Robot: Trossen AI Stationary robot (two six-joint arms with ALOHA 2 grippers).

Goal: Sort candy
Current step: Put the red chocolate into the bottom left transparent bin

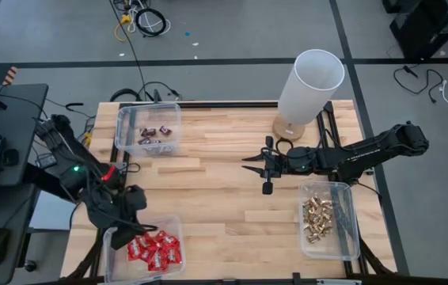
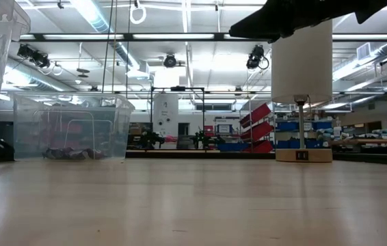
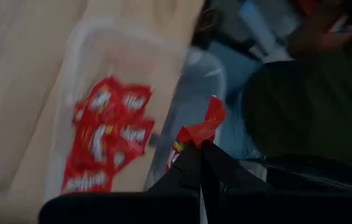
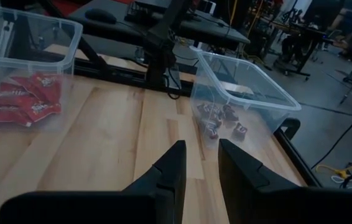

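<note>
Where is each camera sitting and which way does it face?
High: overhead, straight down; both arms, lamp.
Low: table height, level across; one arm overhead.
Left wrist: behind shut left gripper pinching a red packet.
Right wrist: behind the empty right gripper.
Shared: red candy bin in high and both wrist views.

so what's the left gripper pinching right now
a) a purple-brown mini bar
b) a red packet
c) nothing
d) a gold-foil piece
b: in the left wrist view the left gripper is shut on a shiny red packet, beside the bin of red packets.
</note>
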